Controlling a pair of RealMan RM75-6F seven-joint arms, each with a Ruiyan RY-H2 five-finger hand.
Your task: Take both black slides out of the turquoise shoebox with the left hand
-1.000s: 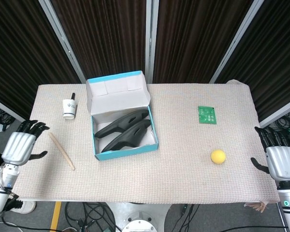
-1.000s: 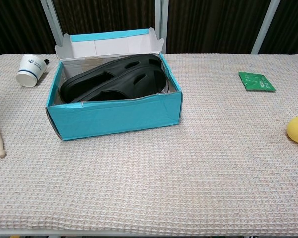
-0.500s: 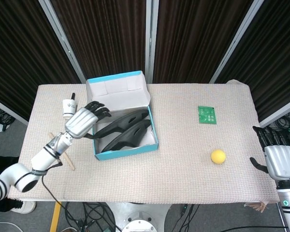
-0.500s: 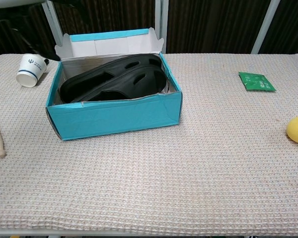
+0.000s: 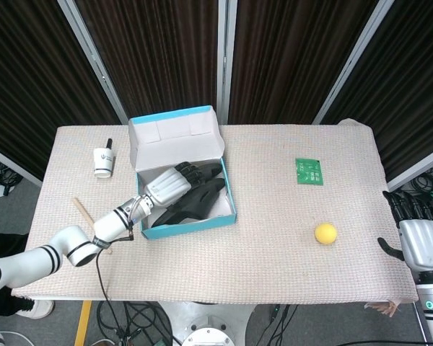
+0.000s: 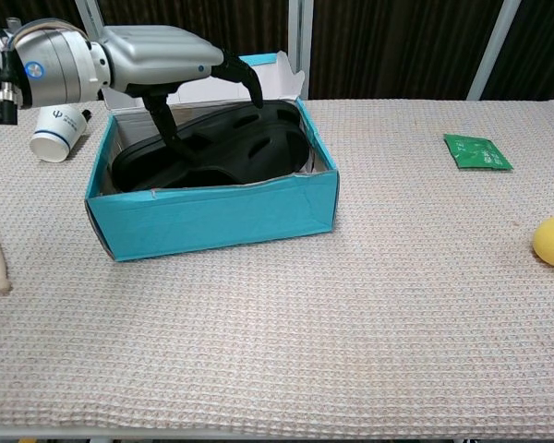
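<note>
- Left hand (image 5: 169, 185) is over the open turquoise shoebox (image 6: 212, 217), fingers spread and curved down into it, thumb pointing down on the near side in the chest view; nothing lifted.
- Cannot tell if the fingertips actually touch the slides; no closed grip shows in either view.
- Right hand (image 5: 421, 241) sits off the right edge of the table (image 5: 274, 238), fingers apart, holding nothing, well away from the box.
- Both black slides (image 6: 249, 148) lie inside the shoebox, side by side, tilted with one end higher toward the back right corner.
- Progress, as judged: nothing out yet. Neither slide is on the table, both removals are left.
- Hand looks to be at the reach or pre-grasp step for the first slide.
- Relative position: slides are directly under and just ahead of the left hand; fingers arch over the slide nearer the back, thumb comes down toward the slide nearer the front wall.
- Box lid flap (image 5: 175, 135) stands up behind the hand, not in its way.
- Other stuff: paper cup (image 5: 103, 161) left of the box, wooden stick (image 5: 83, 210) near the left forearm, green packet (image 5: 309, 171) and yellow ball (image 5: 325, 233) well to the right.
</note>
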